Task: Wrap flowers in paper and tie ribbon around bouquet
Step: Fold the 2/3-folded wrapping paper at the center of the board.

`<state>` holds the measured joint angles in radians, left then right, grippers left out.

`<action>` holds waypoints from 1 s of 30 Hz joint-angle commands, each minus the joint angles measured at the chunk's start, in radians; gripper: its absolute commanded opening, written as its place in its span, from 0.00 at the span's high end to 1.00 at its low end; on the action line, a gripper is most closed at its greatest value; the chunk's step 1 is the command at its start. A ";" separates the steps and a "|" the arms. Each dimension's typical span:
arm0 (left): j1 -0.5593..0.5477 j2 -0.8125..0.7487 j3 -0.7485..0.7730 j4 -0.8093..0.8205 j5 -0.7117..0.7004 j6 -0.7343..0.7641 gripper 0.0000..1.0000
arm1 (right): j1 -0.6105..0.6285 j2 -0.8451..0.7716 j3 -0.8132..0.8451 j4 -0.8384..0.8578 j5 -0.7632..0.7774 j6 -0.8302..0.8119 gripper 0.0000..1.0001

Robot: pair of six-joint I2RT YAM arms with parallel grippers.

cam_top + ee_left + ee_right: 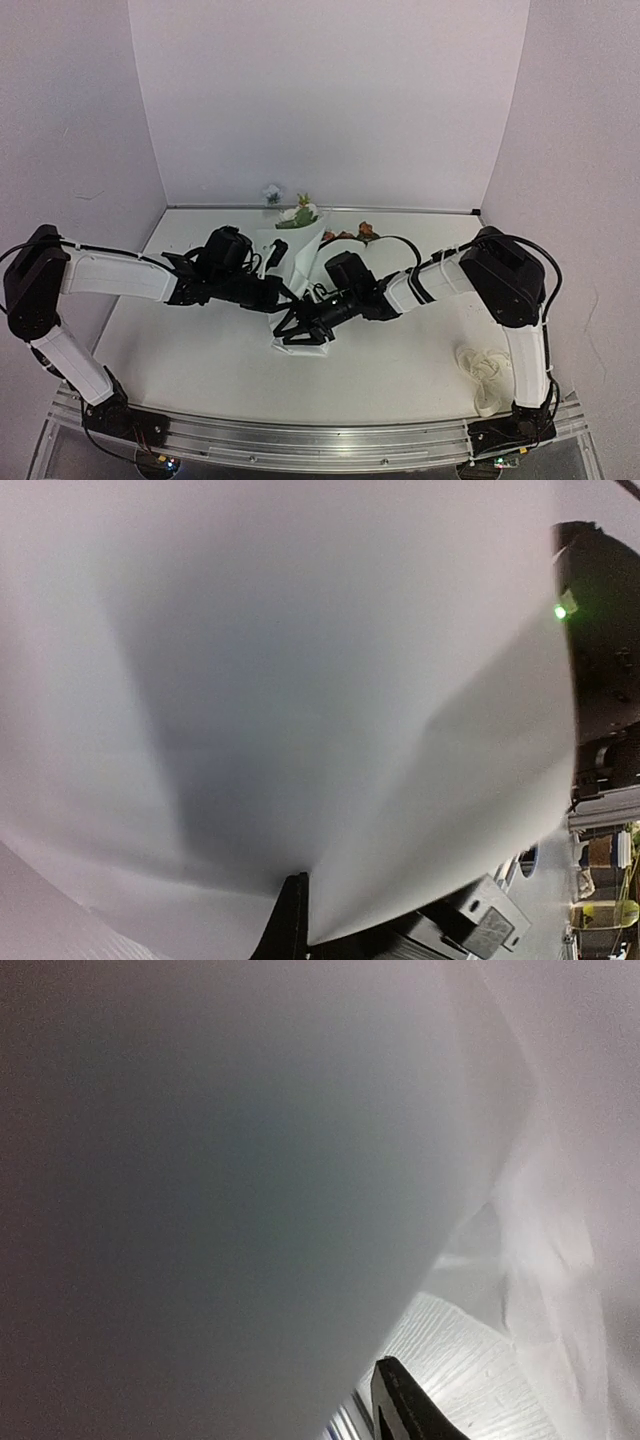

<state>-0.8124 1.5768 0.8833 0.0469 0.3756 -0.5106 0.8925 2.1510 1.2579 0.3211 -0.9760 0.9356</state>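
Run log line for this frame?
paper: partly around flowers | left end effector: shut on paper | right end effector: unclear | ribbon: lying apart, unused

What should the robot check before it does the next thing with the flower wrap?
1. Left hand gripping the paper: ok, shut, and the paper looks pinched.
2. Right hand open or shut: cannot tell.
3. Flowers all inside the paper: not ok, orange blooms lie beside it.
4. Ribbon reachable: probably ok, it lies loose on the table, front right.
5. Wrist views clear: not ok, the paper fills both.
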 commanded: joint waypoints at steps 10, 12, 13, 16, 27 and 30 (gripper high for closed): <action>0.003 0.130 0.143 -0.076 0.084 0.077 1.00 | -0.035 -0.314 -0.263 0.065 0.097 0.018 0.47; 0.002 0.144 0.155 -0.083 0.080 0.079 1.00 | -0.049 -0.350 -0.279 0.061 0.147 0.057 0.46; 0.002 0.149 0.159 -0.086 0.079 0.080 1.00 | -0.061 -0.364 -0.288 0.056 0.177 0.083 0.46; -0.002 0.158 0.172 -0.099 0.070 0.087 1.00 | -0.103 -0.408 -0.309 -0.004 0.297 0.144 0.45; -0.017 0.190 0.223 -0.152 0.032 0.120 1.00 | -0.149 -0.541 -0.300 -0.249 0.682 0.150 0.35; -0.021 0.197 0.236 -0.168 0.013 0.127 1.00 | -0.150 -0.533 -0.238 -0.309 0.695 0.138 0.34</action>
<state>-0.8257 1.7628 1.0658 -0.0846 0.4217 -0.4157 0.7467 1.6465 0.9545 0.1109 -0.3954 1.0824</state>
